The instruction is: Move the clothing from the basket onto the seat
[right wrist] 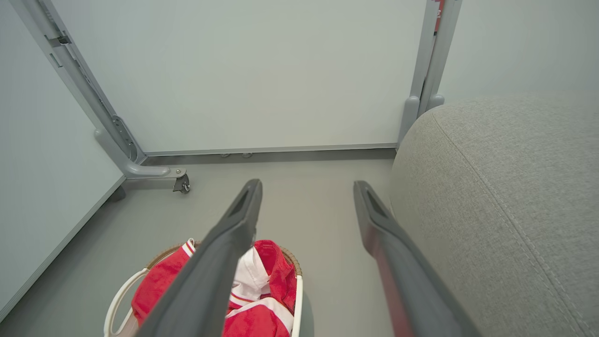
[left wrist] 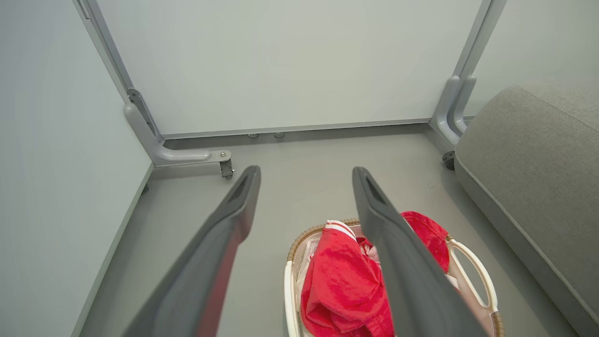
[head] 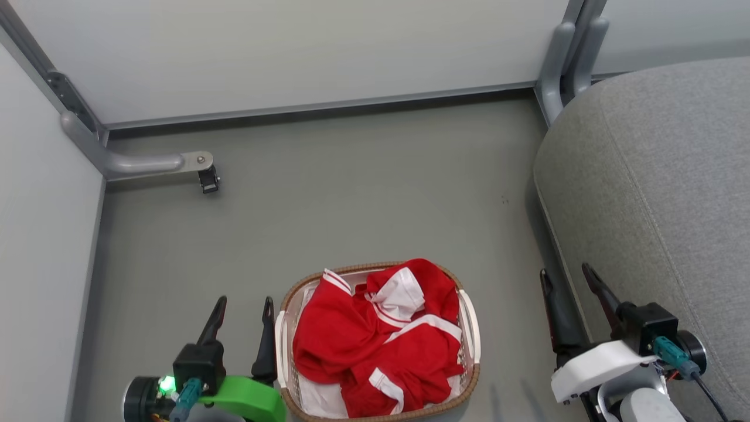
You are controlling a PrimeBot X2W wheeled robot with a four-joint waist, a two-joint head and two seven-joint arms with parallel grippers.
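Note:
A red garment with white stripes (head: 375, 340) lies bunched in the white basket with a brown woven rim (head: 469, 325) on the floor between my arms. The same clothing (left wrist: 341, 285) shows behind my left fingers, and again (right wrist: 262, 290) low in the right wrist view inside the basket (right wrist: 117, 299). My left gripper (head: 243, 310) stands open and empty just left of the basket. My right gripper (head: 567, 280) is open and empty between the basket and the grey fabric seat (head: 662, 193). The seat (right wrist: 505, 196) fills the right side.
Pale partition panels stand at the back and left, on grey metal feet; one foot with a caster (head: 208, 179) juts onto the floor at left, another pair of posts (head: 565, 58) stands by the seat's corner. Grey floor (head: 363, 193) stretches ahead of the basket.

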